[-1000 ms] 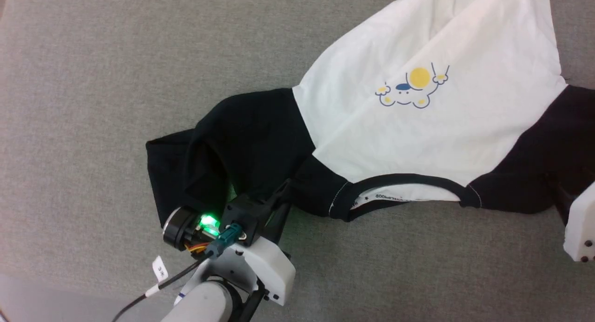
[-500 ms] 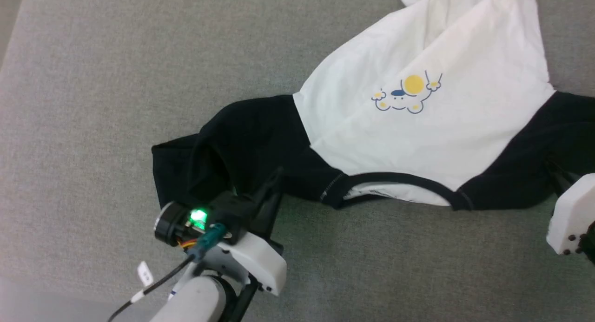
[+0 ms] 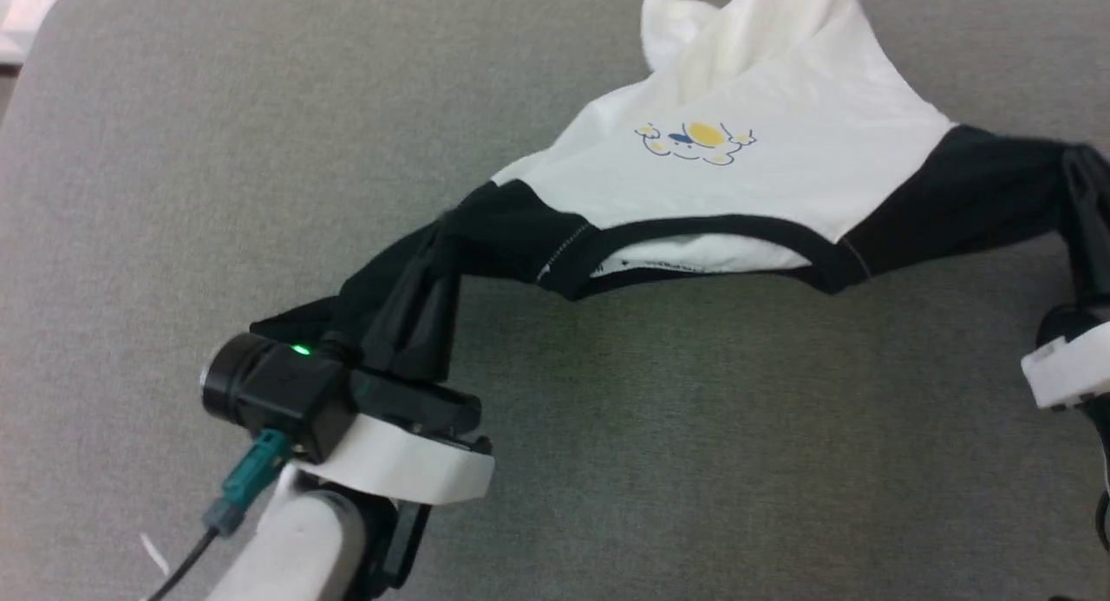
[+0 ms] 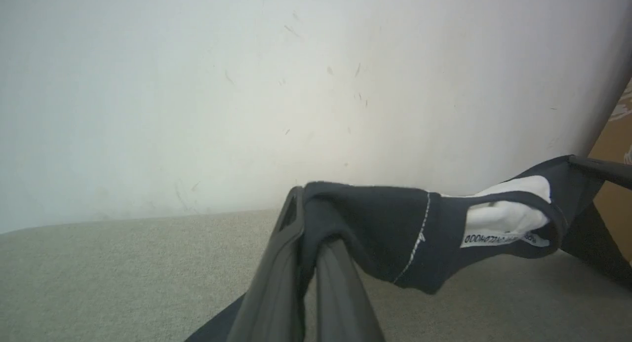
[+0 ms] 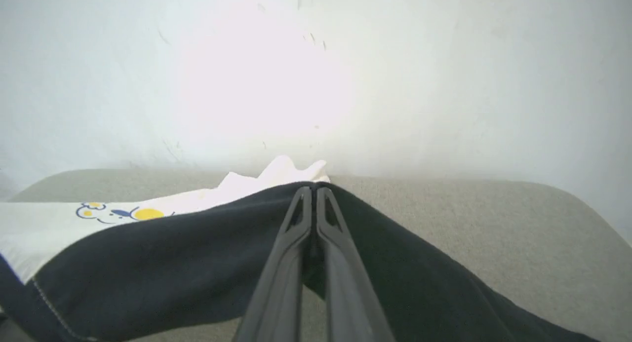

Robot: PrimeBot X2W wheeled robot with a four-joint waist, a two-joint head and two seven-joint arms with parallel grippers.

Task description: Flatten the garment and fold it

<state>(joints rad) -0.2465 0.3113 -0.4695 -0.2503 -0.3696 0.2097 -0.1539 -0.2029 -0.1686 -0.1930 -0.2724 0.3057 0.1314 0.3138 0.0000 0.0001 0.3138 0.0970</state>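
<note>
While the head view takes in most of the garment (image 3: 737, 176), each wrist view shows how it is gripped. From the head, the shirt hangs above the grey surface (image 3: 173, 150), slung between the left gripper (image 3: 438, 241) and the right gripper (image 3: 1080, 163). Its black collar (image 3: 711, 228) sags between them, and its white body trails away to the far side, where it bunches up. The fingers are hard to separate from the black cloth in that view.

The left wrist view settles it for that side: the two dark fingers are pressed together on a fold of black fabric just beside the shoulder seam. Here the inside of the collar also shows, with a white label (image 4: 498, 238) carrying a line of small text too small to read from the head.

The right wrist view shows its own two fingers closed flat against each other, with black sleeve cloth pinched at their tips and draping down on both sides. Beyond them lie the white chest and a pale wall (image 5: 493, 85).

By count: one garment, two grippers, two black sleeves (one on the left (image 3: 503, 232), one on the right (image 3: 980, 193)), one yellow-and-blue print (image 3: 698, 141) and one label.
</note>
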